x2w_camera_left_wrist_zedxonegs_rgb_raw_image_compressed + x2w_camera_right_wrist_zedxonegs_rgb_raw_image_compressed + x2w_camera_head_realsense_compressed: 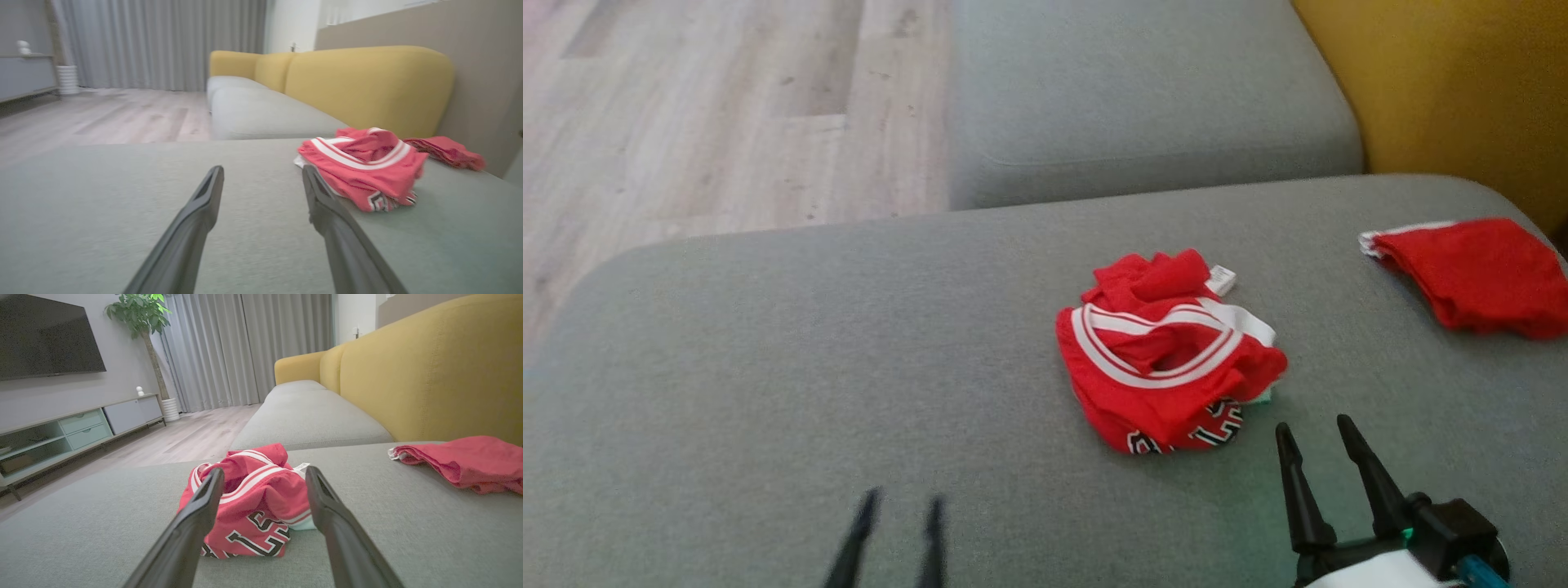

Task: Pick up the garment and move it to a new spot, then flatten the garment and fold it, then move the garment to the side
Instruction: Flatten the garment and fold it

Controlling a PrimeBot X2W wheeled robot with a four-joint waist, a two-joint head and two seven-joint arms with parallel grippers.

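Garment (1168, 359) heaped right of middle on the grey cushion (768, 367) — likely soft, light, floppy, best pinched at its striped band (1176, 376) — left gripper (905, 496) and right gripper (1312, 422) spread wide, empty, over the cushion's near edge.

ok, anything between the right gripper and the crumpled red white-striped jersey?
Nothing; head view shows bare grey sofa cushion between the right gripper and the red jersey.

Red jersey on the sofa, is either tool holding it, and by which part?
Nothing is held. The left tool and right tool stand open, both short of the crumpled red jersey.
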